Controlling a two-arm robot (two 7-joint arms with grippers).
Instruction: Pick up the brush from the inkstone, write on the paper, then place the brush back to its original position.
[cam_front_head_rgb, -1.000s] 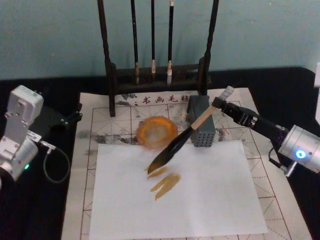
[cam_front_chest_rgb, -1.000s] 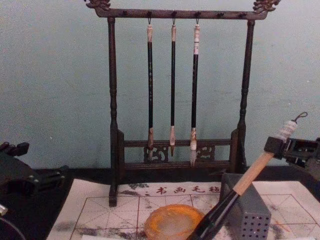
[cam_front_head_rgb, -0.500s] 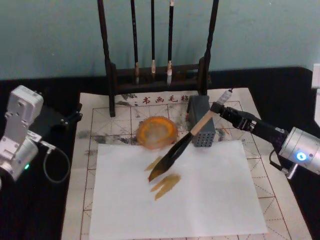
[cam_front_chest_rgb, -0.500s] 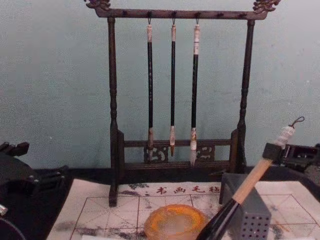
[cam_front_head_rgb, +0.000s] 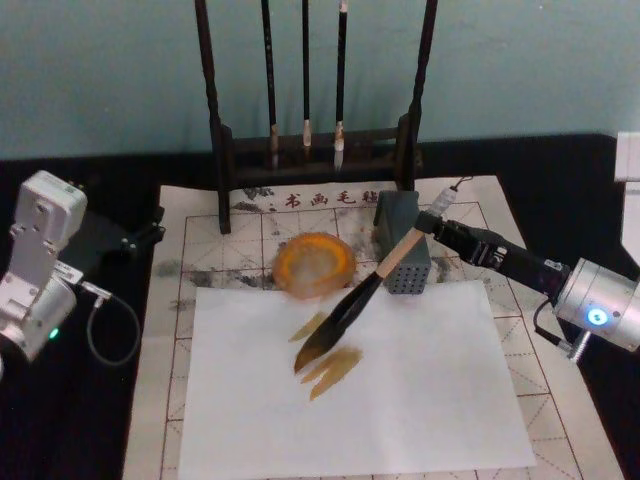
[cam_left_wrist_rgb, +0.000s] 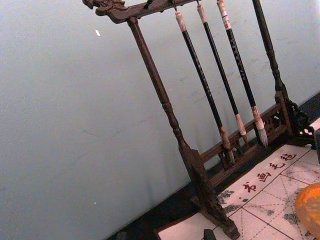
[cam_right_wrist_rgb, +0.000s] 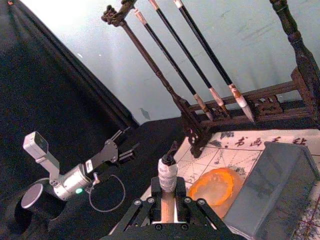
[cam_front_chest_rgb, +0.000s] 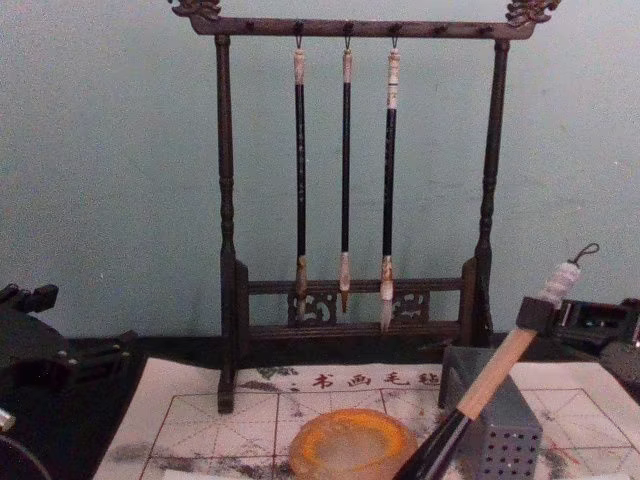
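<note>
1. My right claw (cam_front_head_rgb: 428, 222) is clamped tight on the brush (cam_front_head_rgb: 370, 285), high on the tan handle just below the white-wrapped end. It hangs over the far right part of the paper (cam_front_head_rgb: 200, 250), above the grey perforated box (cam_front_head_rgb: 415, 272).
2. From that grip the brush slants down and to the left, crossing the box. Its dark bristles end on the plain white sheet (cam_front_head_rgb: 430, 390) that lies over the gridded paper.
3. The tip sits among the amber strokes (cam_front_head_rgb: 335, 365) near the sheet's far left corner. I cannot tell for sure whether it is pressing or just off the sheet.
4. The inkstone (cam_front_head_rgb: 315, 263) rests on the paper just beyond the sheet's far edge, close beside the box, with no brush on it.
5. I judge this as the writing step: pickup is done and the return is not.
6. The next move calls for a light, steady drag with the tip kept low. After that comes a lift that clears the box before the bristles swing back onto the inkstone.
7. My left claw (cam_front_head_rgb: 148, 232) is parked near the left edge of the surface (cam_front_head_rgb: 560, 180).
</note>
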